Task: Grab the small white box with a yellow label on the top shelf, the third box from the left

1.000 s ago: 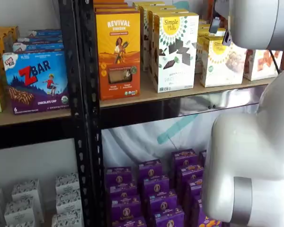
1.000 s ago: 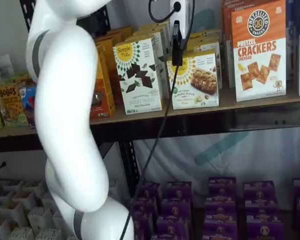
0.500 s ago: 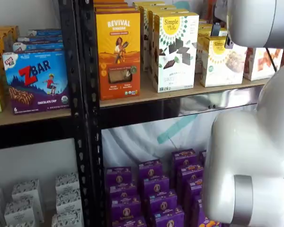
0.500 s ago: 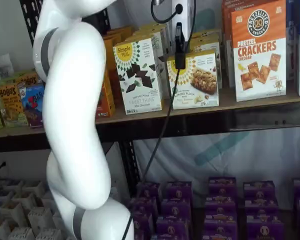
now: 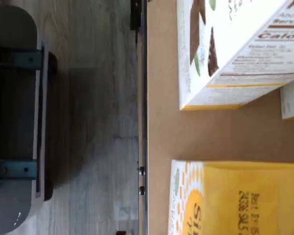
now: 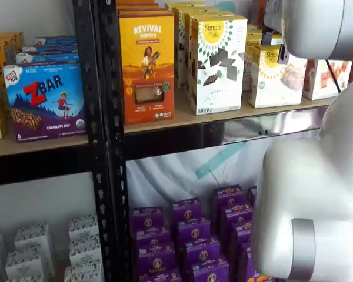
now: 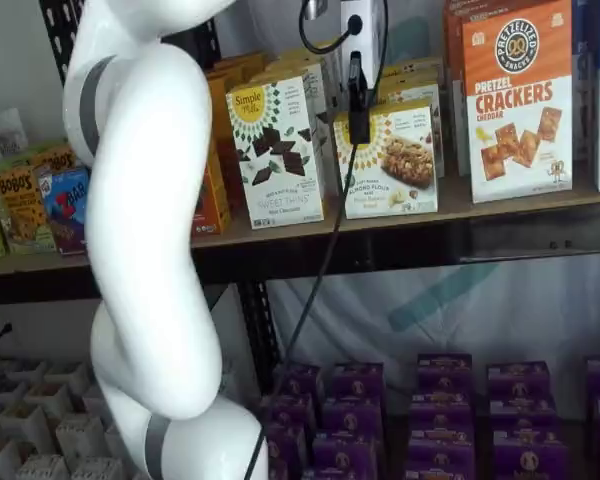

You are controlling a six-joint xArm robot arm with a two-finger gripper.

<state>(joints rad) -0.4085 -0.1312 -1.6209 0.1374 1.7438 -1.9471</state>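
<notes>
- Standing on the top shelf [image 7: 500, 205], the small white box [image 7: 392, 160] has a yellow round logo and a pale food picture on its front; in both shelf views it sits near the board's front edge.
- Beside it on one side is a taller white carton [image 7: 277, 150] with dark brown shapes, and on the other an orange crackers carton [image 7: 518, 100]; small gaps separate all three.
- The gripper [image 7: 358, 95] hangs in front of the small white box's upper corner in a shelf view, seen only as one narrow black finger with a cable [image 7: 320, 250] trailing down beside it.
- From that side-on look no gap between the fingers can be made out; the jaws stand at their widest, and nothing is held in them.
- The white arm [image 6: 317, 176] fills the near side of both shelf views.
- Looking down, the wrist view shows the small box's yellow top, the tall carton's side panel, and bare board between them.
- Purple boxes [image 6: 188, 235] fill the lower level.
</notes>
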